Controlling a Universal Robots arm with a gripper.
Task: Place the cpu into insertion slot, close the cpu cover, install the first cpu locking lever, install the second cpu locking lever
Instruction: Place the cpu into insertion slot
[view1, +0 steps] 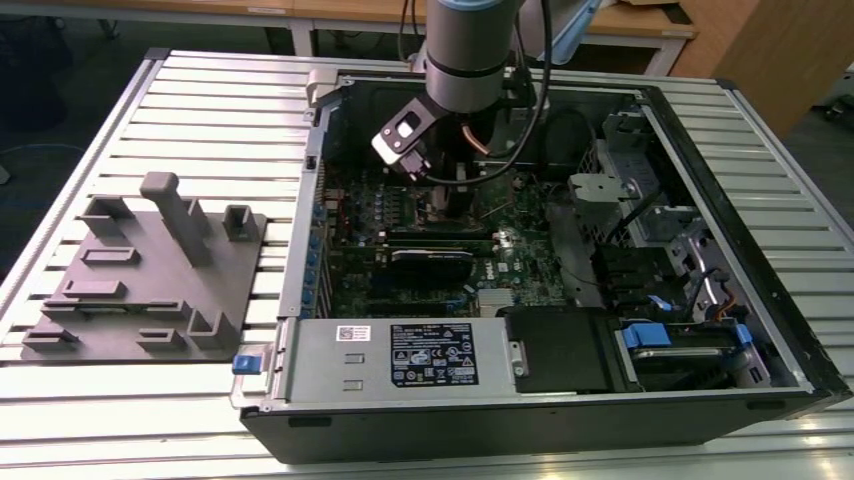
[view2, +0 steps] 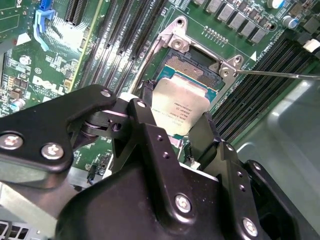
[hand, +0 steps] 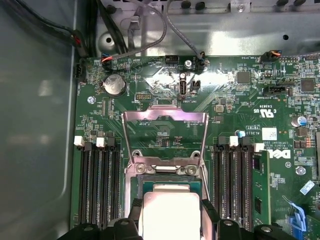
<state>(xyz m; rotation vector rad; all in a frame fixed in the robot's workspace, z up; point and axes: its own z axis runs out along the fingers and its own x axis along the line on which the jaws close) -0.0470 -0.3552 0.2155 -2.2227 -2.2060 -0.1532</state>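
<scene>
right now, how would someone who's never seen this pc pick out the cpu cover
Inside the open black computer case, look at the green circuit board between its two banks of long black memory slots. There the cpu cover, a thin silver metal frame, stands hinged open at the square insertion slot. Only it has a cut-out centre showing the board through it.

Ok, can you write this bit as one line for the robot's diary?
gripper: shut on cpu | cpu: held over insertion slot | cpu cover: open, flipped up
</scene>
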